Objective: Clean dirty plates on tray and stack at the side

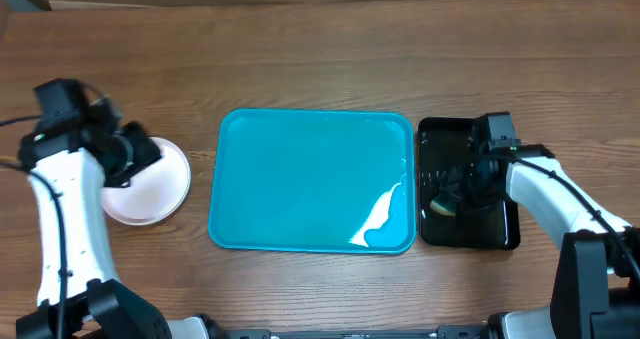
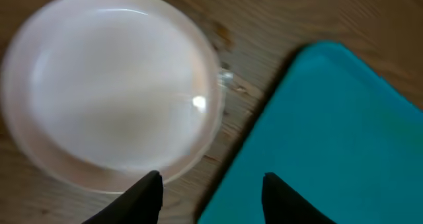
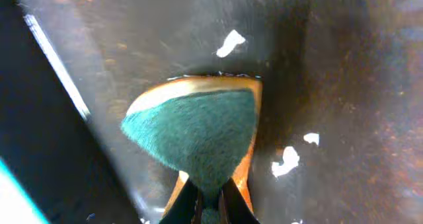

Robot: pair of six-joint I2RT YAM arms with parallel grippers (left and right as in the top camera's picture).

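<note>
left arm (image 1: 82, 229) and right arm (image 1: 548, 191): white link shells, black joints, dark tapered fingers (image 2: 147, 194), thin black cable (image 1: 61, 244) along the left.

I read the counter (image 1: 320, 39) as wood, its grain plain to see and its finish dull. The tray (image 1: 300, 179) looks like smooth, glossy turquoise plastic with white glare near one corner. The plate is white, smooth and softly shiny. The black tray (image 1: 500, 234) is glossy and reflective. The sponge (image 3: 198, 135) has a rough green fibre face on orange-yellow foam.
</note>
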